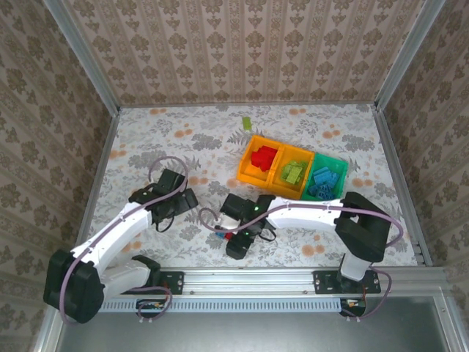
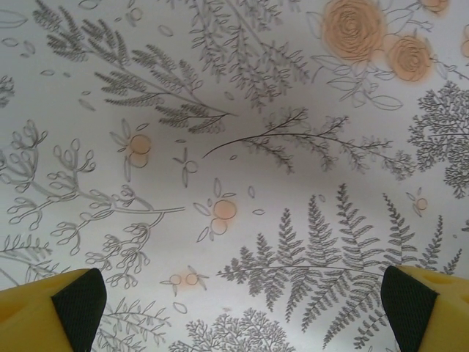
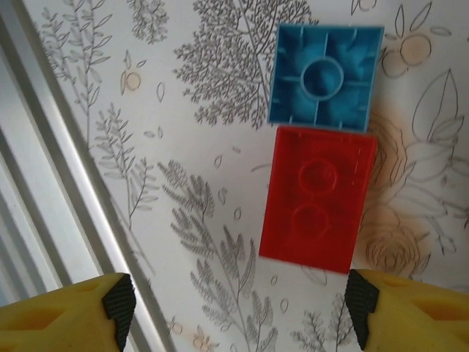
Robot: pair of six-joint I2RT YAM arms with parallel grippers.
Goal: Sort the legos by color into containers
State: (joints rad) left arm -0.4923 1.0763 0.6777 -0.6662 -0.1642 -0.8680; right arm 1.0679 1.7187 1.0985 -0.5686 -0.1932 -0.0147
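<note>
Floral table (image 1: 146, 139), wallpaper walls (image 1: 242, 51) on three sides, aluminium rail (image 1: 256, 280) along the near edge. Status for you:

Three containers sit joined in a row, right of centre, slanting toward the near right.
- first orange bin (image 1: 253, 178): red legos (image 1: 262, 158)
- second orange bin (image 1: 287, 192): lime green legos (image 1: 294, 173)
- green bin (image 1: 343, 176): light blue legos (image 1: 325, 182)

One lime green brick (image 1: 247, 123) lies loose on the table, just beyond the first orange bin and apart from it.

Your right gripper (image 1: 238, 242) is close to the rail, near-left of the bins. On the wrist view the right gripper (image 3: 238, 323) has its jaws spread wide and holds nothing. Ahead of it two bricks lie hollow side up on the table. A red brick (image 3: 316, 198) sits closer to the finger (image 3: 363, 304) on that view's right side. A blue brick (image 3: 326, 77) lies right behind it, edges touching or nearly so; can't tell which. The fingers touch neither brick. The rail runs diagonally down that view's left side.

Your left gripper (image 1: 185, 199) is left of the right one, well apart from the bins. On its wrist view the left gripper (image 2: 242, 308) is fully spread, pads (image 2: 77, 301) at the bottom corners, over bare floral table, holding nothing.
</note>
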